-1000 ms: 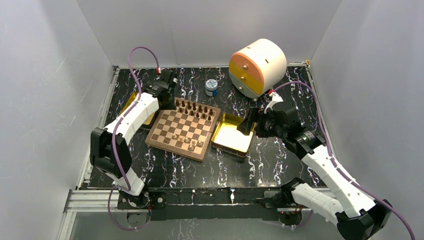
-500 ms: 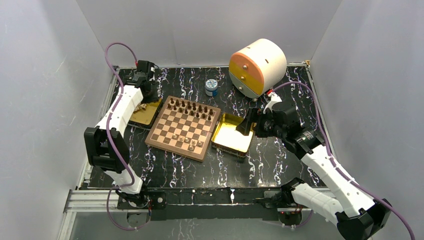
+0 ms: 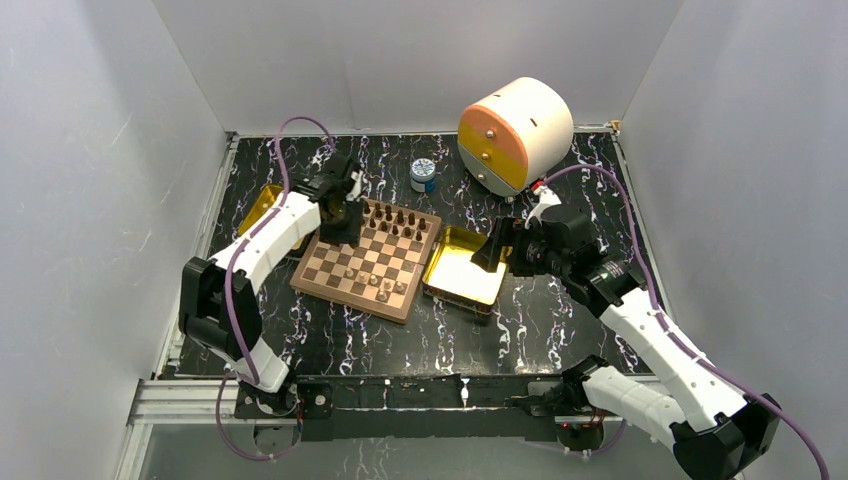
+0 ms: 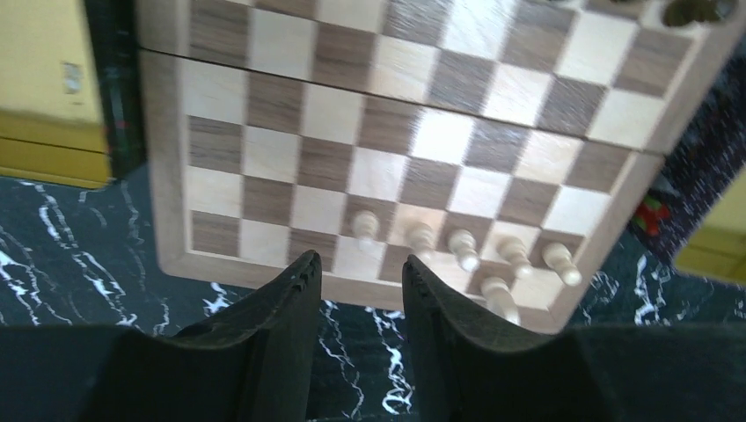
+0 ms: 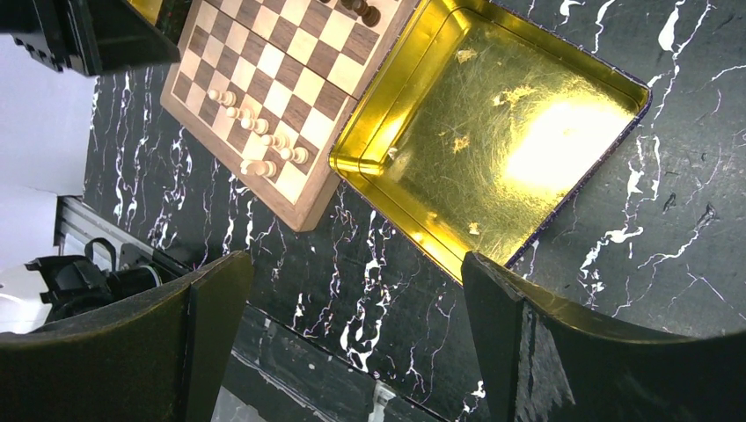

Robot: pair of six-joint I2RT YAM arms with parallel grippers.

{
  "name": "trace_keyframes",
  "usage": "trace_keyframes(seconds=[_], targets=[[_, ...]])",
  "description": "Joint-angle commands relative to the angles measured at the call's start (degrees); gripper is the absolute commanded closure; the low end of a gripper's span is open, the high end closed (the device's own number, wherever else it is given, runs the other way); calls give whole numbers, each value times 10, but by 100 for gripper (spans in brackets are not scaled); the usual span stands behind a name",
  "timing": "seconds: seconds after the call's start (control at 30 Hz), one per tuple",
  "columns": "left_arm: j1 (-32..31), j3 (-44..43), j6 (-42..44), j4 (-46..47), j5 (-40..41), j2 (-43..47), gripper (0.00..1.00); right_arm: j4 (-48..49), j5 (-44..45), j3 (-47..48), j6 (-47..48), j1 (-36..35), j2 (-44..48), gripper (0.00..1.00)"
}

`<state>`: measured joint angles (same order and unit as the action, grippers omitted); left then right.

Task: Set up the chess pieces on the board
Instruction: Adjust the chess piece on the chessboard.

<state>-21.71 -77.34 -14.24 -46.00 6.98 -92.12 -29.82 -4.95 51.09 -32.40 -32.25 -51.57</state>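
Board: checkered wood, plain rim, on the bench. Dark pieces line its far edge; pale pieces cluster near the front edge. Left fingers over the far-left corner, slightly parted, holding nothing. Right fingers spread wide above the gold tray, its scuffed floor showing.

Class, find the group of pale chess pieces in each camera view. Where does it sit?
Top external: pale chess pieces by the board's near edge, right of its middle.
Left wrist: low, right of centre.
Right wrist: upper left.
Shared landmark: the board's near rim.
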Motion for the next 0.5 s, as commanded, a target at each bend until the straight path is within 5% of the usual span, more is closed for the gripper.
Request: trace_keyframes(seconds=[0.0, 0.47], targets=[[-47, 6, -20, -24, 14, 26, 61, 26, -7, 10, 0, 2, -1, 1], [-90, 16, -21, -16, 29, -7, 56, 21, -4, 16, -5, 2, -1, 1]])
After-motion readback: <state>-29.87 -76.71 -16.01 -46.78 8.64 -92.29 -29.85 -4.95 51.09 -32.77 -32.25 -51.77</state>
